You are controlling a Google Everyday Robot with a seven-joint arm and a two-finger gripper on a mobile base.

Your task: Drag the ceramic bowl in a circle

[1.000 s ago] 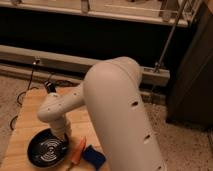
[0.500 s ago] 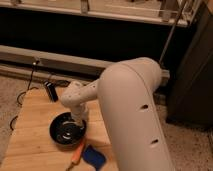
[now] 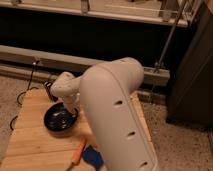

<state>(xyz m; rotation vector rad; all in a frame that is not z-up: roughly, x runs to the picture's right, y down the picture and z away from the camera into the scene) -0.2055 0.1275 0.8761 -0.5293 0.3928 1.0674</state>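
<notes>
No readable brands, labels or writing anywhere. White robot arm (image 3: pixel 117 115) fills the middle of the view and blocks much of the wooden table (image 3: pixel 35 142) behind it; the arm's lower part is cut off at the bottom edge. Gripper (image 3: pixel 71 111) sits at the end of the arm's narrow wrist, reaching down to the right rim of the ceramic bowl (image 3: pixel 59 119). The claw itself is mostly buried behind the wrist housing and merges with the dark bowl, so whether it's apart, together or clamped on the rim: cannot tell.

Ceramic bowl: dark, glossy, shallow, pale glints inside, in contact with the gripper and being moved over the table just left of and below the gripper. Small dark can (image 3: pixel 49 90) stands upright behind the gripper, to its upper left, near the table's far edge; partly hidden by the wrist. Orange stick-shaped thing (image 3: pixel 78 150) lies below the gripper, nearer the camera, well apart from the bowl; what it is, hard to make out. Blue sponge (image 3: pixel 93 157) just right of that, partly covered by the arm and cut by the bottom edge. A dark cable (image 3: pixel 27 87) runs over the speckled floor left of the table.
</notes>
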